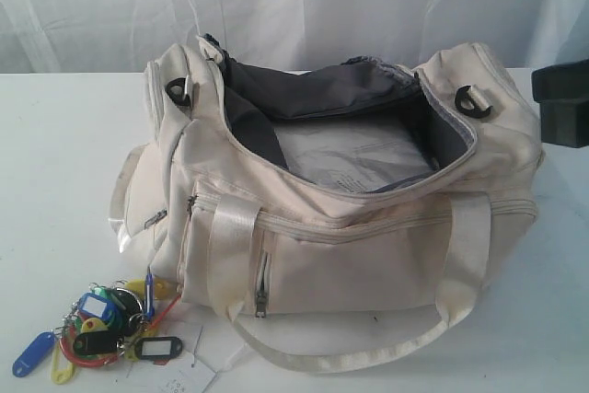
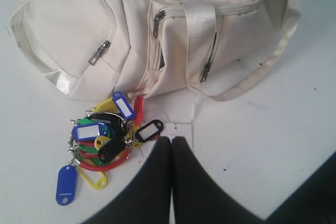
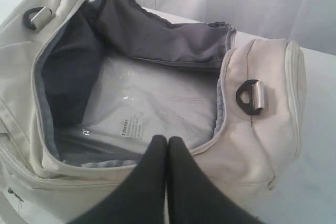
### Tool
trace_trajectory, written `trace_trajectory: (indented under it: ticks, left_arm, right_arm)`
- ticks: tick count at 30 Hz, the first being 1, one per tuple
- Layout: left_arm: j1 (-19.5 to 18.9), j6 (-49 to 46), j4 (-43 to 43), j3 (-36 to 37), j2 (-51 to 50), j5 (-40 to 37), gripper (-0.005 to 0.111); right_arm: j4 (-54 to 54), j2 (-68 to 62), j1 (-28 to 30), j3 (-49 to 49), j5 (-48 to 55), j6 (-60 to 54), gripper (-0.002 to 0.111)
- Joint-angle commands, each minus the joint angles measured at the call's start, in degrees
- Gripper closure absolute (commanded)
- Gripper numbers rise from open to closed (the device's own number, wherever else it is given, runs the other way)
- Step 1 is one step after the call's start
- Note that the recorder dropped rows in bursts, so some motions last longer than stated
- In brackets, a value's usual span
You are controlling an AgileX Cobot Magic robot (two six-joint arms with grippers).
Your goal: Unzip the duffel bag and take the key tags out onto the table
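- Beside the duffel bag (image 1: 368, 227), toward its left end in the exterior view, the key tags (image 1: 101, 319) are lying in a bright bunch on the desk (image 1: 64, 154), wholly outside the bag and just beside its base.
- Across the top, the main zip is standing open and the dark grey lining (image 3: 157, 35) is showing. Only a flat insert in clear wrapping (image 3: 147, 108) is lying inside, and I am seeing no tags in there.
- I am judging both parts of the job as done: the bag is unzipped and the tags are out on the desk. As far as these views are showing, little is remaining beyond drawing the arms away.
- My left fingers (image 2: 170, 142) are pressing together, pinching nothing. They are hanging high above the desk, well back from the bunch and a white paper label (image 2: 181, 129) lying there, and are not touching the tags.
- My right fingers (image 3: 166, 142) are also pressing together with nothing between them. They are hovering past the right end of the open bag in the exterior view, appearing clear of the fabric.
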State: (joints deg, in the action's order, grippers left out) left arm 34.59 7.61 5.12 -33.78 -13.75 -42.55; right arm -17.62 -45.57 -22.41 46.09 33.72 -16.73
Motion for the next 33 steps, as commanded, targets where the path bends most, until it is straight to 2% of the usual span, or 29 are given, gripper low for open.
trace_trajectory:
  ticks: [1, 11, 14, 18, 24, 28, 33]
  left_arm:
    - [-0.21, -0.16, 0.33, 0.75, -0.02, 0.59, 0.107]
    - [-0.63, -0.16, 0.33, 1.34, 0.76, 1.14, 0.107]
    - [-5.33, -0.16, 0.59, 2.78, 2.16, 1.00, 0.107]
    - [-16.09, -0.16, 0.59, 4.81, 4.22, 1.00, 0.107]
    - [-28.67, -0.16, 0.59, 6.74, 7.46, 0.93, 0.107]
    - [-32.76, -0.16, 0.47, 8.01, 10.32, 1.71, 0.107]
    - [-30.80, -0.16, 0.36, 10.70, 13.22, 6.63, 0.107]
  right_arm:
    - [0.59, 0.41, 0.20, -0.28, 0.08, 0.27, 0.108]
    - [0.59, 0.41, 0.20, -0.28, 0.08, 0.27, 0.108]
    - [0.59, 0.41, 0.20, -0.28, 0.08, 0.27, 0.108]
    - [0.59, 0.41, 0.20, -0.28, 0.08, 0.27, 0.108]
    - [0.59, 0.41, 0.20, -0.28, 0.08, 1.25, 0.108]
    - [0.59, 0.41, 0.20, -0.28, 0.08, 1.25, 0.108]
    - [0.59, 0.41, 0.20, -0.28, 0.08, 1.25, 0.108]
